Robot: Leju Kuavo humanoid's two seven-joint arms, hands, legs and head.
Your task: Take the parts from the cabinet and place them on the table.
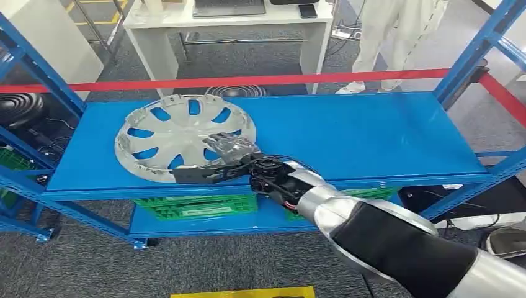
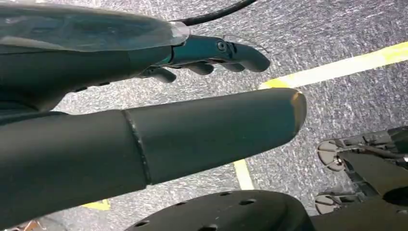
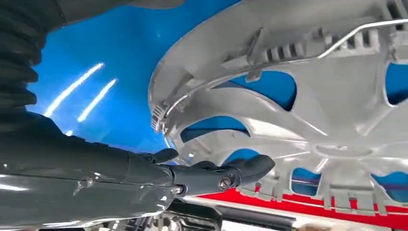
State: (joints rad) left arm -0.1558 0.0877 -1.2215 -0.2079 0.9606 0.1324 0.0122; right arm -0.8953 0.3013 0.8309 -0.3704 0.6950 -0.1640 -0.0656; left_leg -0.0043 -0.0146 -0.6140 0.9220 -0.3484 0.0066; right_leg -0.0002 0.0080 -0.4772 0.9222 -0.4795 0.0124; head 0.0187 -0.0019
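The dark fingers (image 3: 240, 169) of the right hand (image 1: 224, 156) are seen stretched out and apart, reaching in past the rim over the right part of the round silver plastic wheel cover with spoke-shaped cut-outs (image 1: 185, 135). In the right wrist view the fingertips are shown over the cover's spokes and cut-outs, already inside the rim and the wire retaining ring (image 3: 269, 65). Whether the thumb is hooked under the rim cannot be told; no closed grip on the cover is shown, so the hand is judged to be touching rather than holding it.

The wheel cover is found lying flat, hollow side up, on the left half of the blue metal cabinet shelf (image 1: 372, 136). Being round, it has no long axis; it lies directly ahead of and partly beneath the fingers, toward the shelf's left end. The right hand is plainly the nearer one.

The left hand (image 2: 207, 55) is seen hanging over grey carpet floor (image 2: 337, 33) with a yellow tape line (image 2: 332, 70), its fingers loosely extended and holding nothing.

The coming move is judged to call for the fingers to be closed on the near rim before any lift.
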